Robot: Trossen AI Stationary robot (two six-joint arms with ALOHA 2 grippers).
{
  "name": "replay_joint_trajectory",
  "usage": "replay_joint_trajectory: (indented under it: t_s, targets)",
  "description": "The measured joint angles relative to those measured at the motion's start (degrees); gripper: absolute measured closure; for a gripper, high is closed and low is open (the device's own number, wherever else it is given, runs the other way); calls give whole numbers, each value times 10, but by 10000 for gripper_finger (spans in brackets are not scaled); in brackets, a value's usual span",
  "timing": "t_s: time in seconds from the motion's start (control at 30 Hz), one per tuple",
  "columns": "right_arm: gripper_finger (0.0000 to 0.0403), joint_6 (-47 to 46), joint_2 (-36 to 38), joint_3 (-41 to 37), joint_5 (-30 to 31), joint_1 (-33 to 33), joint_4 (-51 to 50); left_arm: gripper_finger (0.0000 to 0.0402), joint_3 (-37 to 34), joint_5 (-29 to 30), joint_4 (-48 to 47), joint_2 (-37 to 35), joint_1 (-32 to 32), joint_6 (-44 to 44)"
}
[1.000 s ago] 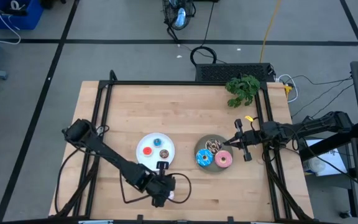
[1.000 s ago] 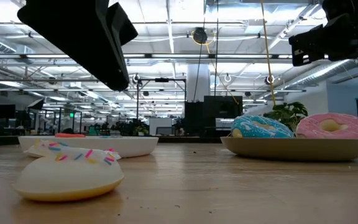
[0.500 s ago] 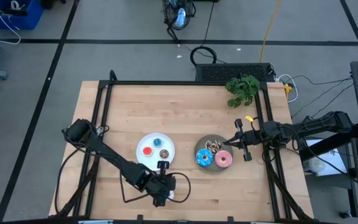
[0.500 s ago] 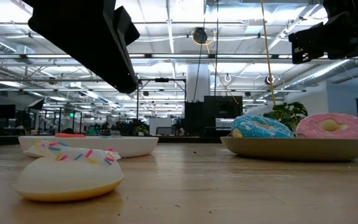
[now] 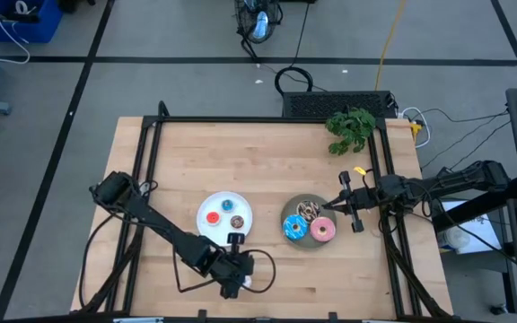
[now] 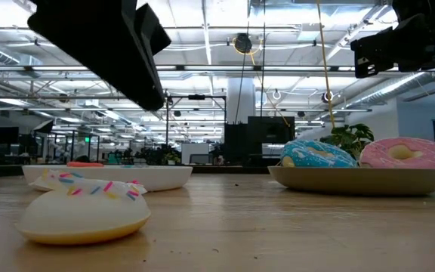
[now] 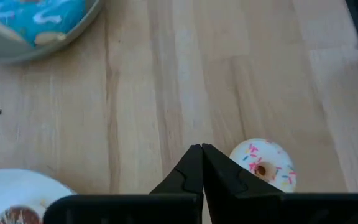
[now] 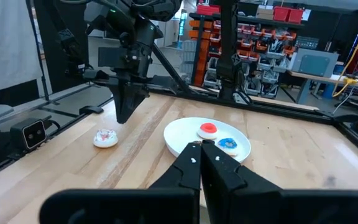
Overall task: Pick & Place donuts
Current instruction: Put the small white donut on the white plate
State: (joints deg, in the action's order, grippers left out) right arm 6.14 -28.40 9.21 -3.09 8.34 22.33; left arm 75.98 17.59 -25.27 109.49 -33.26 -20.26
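A pale pink-white mini donut (image 7: 263,165) with sprinkles lies flat on the table near its front edge, also seen in the low view (image 6: 81,208) and the high view (image 5: 249,282). My left gripper (image 7: 201,149) is shut and empty, above the table just beside this donut (image 6: 151,97). A white plate (image 5: 212,205) holds red, blue and brown mini donuts. A grey plate (image 5: 287,215) holds the blue-iced (image 5: 293,229), pink-iced (image 5: 322,231) and brown drizzled (image 5: 309,211) donuts. My right gripper (image 5: 324,208) is shut and empty, above the grey plate's right side.
A green plant (image 5: 351,128) stands at the table's far right corner. A black frame (image 5: 267,121) runs along the table's far and side edges. Bare wood lies between the two plates and across the far half of the table.
My left gripper has wavered a little above the pale mini donut and stays shut. The donuts, the plates and my right gripper have kept still.
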Motion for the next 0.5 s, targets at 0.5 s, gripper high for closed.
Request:
replay_joint_trajectory:
  t_s: [0.5]
  targets:
    - [403,-10,0,0,0,0,2,382,119,-113,-32,0,-6,17]
